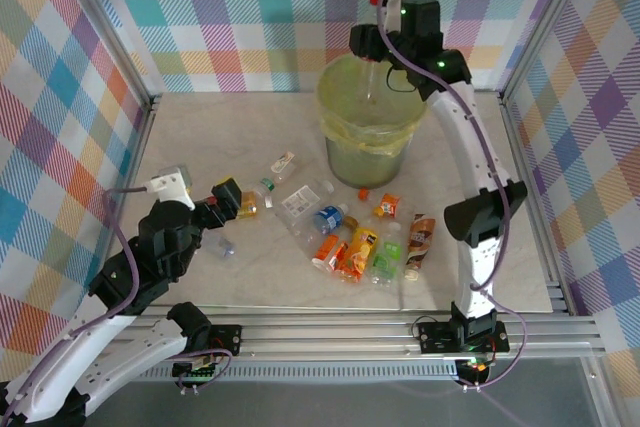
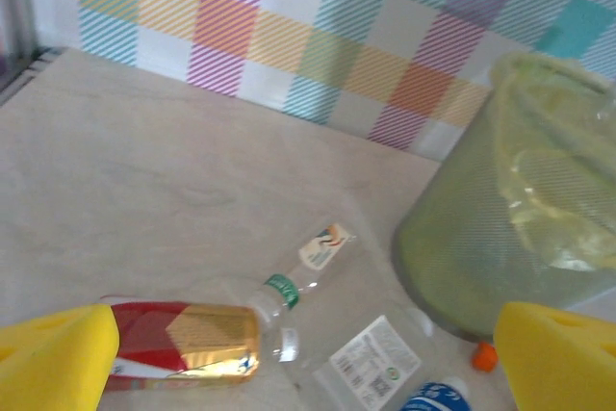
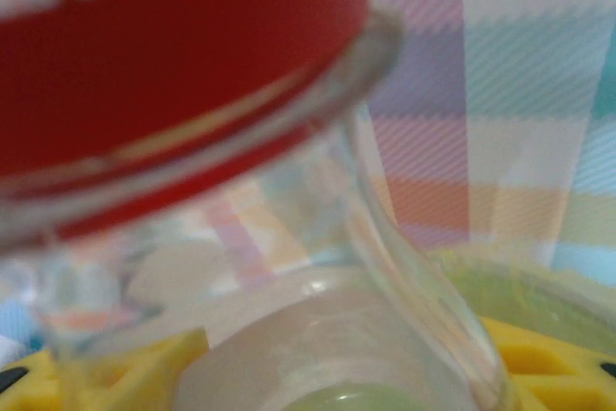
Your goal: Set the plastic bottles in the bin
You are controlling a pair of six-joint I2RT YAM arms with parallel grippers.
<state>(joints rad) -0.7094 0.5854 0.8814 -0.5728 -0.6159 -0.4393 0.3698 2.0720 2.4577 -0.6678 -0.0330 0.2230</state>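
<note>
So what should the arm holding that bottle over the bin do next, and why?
Probably just open: the right gripper holds a clear red-capped bottle upright above the mouth of the bin, so letting go should drop it inside.

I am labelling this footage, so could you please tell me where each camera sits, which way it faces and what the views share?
Top external: above and behind the bases, looking down on table, bin and both arms.
Left wrist: faces low across the table toward the bin; open left tool's yellow fingers at the lower corners.
Right wrist: over the bin, right tool gripping a blurred red-capped bottle.
Shared: top and left wrist both show the bin and red-labelled bottle.
</note>
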